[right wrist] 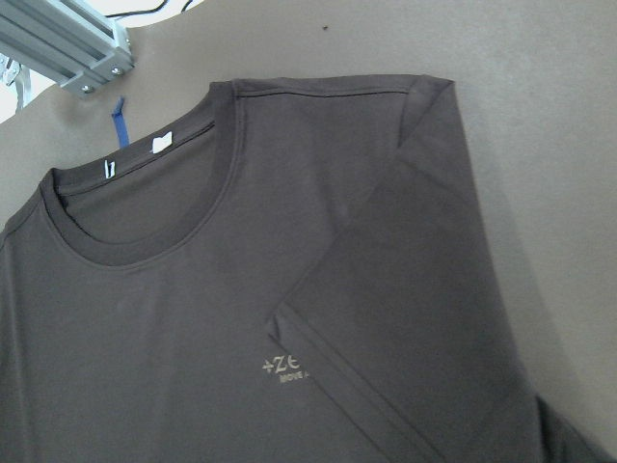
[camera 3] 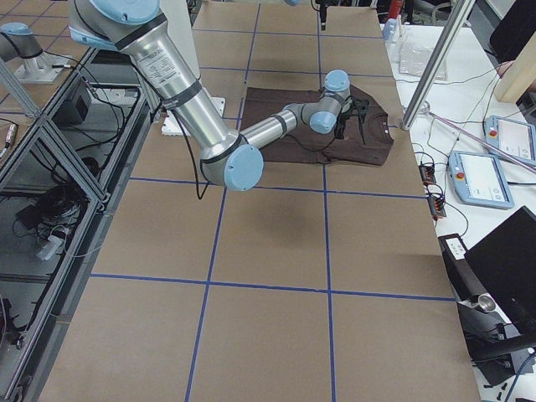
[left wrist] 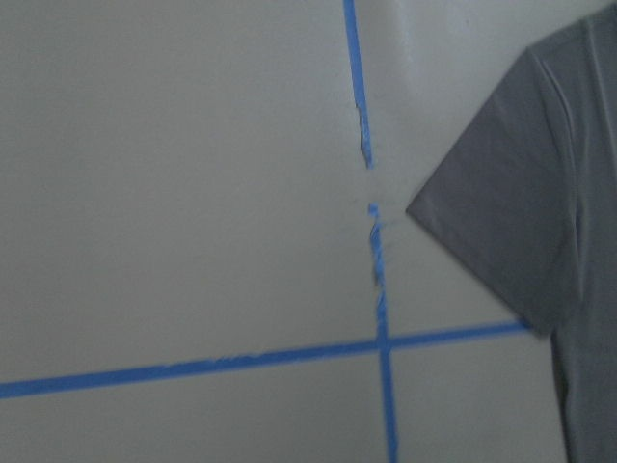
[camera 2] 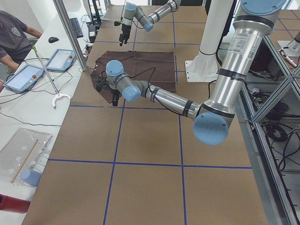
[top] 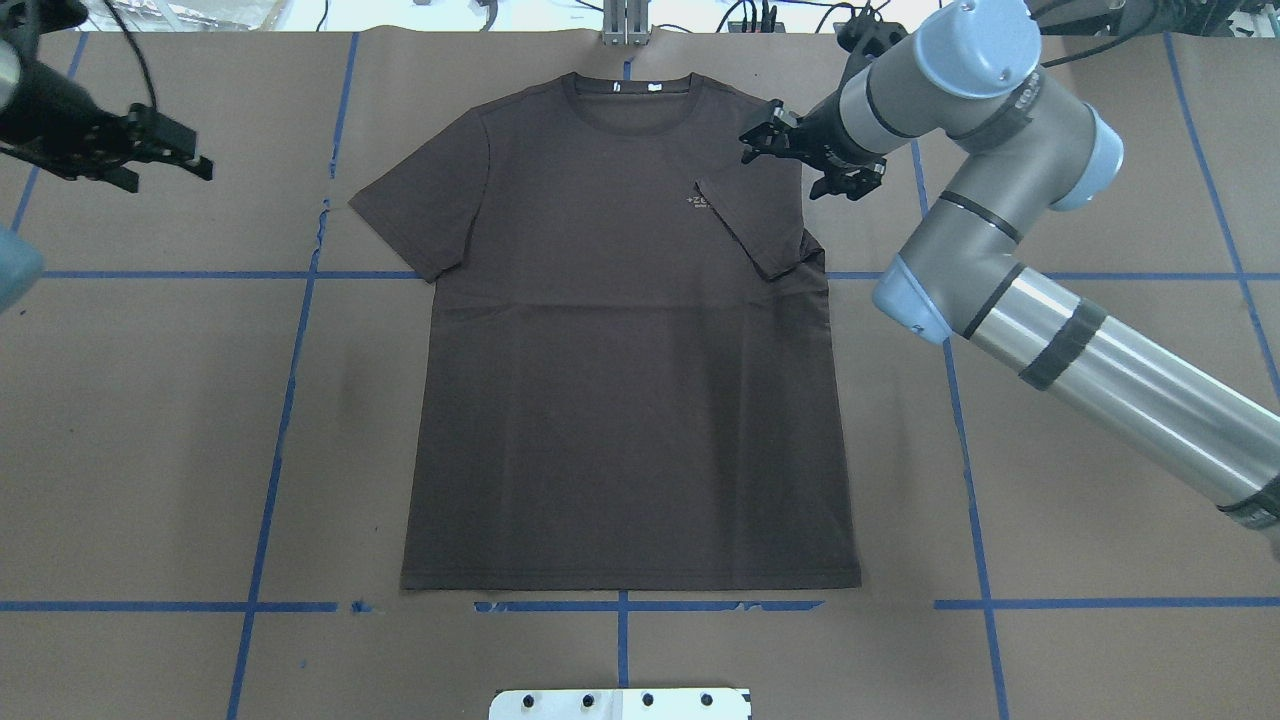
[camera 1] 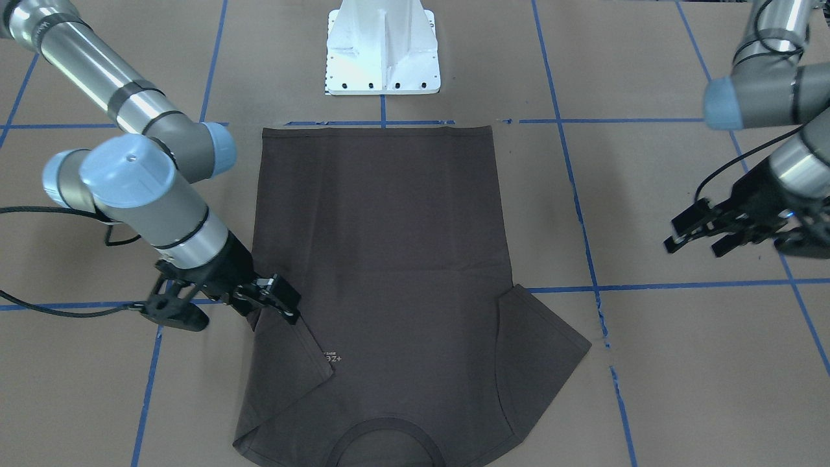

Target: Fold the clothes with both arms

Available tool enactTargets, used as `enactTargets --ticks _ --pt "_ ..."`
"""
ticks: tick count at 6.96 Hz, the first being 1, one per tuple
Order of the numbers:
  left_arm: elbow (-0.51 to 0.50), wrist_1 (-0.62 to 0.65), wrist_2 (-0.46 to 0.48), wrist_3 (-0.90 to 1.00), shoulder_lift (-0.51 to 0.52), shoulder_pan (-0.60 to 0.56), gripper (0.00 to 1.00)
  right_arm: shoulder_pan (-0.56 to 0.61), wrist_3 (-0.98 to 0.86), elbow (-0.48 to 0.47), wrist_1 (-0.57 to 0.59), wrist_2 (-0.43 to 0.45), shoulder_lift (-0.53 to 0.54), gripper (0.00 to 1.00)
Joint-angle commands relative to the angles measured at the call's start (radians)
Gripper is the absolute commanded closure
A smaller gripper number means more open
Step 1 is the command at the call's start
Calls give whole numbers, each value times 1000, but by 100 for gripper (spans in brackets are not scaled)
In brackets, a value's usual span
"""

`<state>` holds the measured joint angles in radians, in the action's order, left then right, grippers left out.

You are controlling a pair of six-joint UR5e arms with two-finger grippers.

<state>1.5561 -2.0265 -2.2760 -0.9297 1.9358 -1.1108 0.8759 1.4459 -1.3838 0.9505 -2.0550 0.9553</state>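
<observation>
The dark brown-grey T-shirt (top: 620,380) lies flat, front up, in the middle of the worktop (top: 150,450). Its hem is toward the white pedestal base (camera 1: 384,48) and its collar (top: 628,95) is at the far edge. Small white neck labels (right wrist: 161,145) show inside the collar. The sleeve on the robot's left (top: 420,210) is spread out flat. The sleeve on the robot's right (top: 760,230) is folded inward across the chest, its edge just beside the pale logo text (top: 700,203).

The right pincer (top: 790,160) sits at the shirt's right shoulder with its fingers spread wide, one of them at the cloth's edge, gripping nothing. The left pincer (top: 175,150) hangs over bare worktop well apart from the left sleeve, parted and empty. Blue tape lines (top: 270,480) cross the brown surface.
</observation>
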Motion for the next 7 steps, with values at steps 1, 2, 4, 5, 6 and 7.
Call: enactTargets --ticks 1,2,4,5,6,7 --pt "-147 -59 260 -196 130 176 0 31 -4 -151 1 -16 136 0" --pt "-222 -86 304 -225 171 199 3 35 -6 -176 1 -13 158 0" --pt "-383 -127 405 -227 262 230 12 34 -7 -178 -1 -5 165 0" --pt "-430 -165 408 -219 270 232 14 34 -7 -179 1 -4 165 0" --pt "-459 -193 409 -218 273 233 15 31 -7 -176 1 -2 165 0" --pt "-462 -196 409 -218 273 236 19 29 -7 -175 1 -2 163 0"
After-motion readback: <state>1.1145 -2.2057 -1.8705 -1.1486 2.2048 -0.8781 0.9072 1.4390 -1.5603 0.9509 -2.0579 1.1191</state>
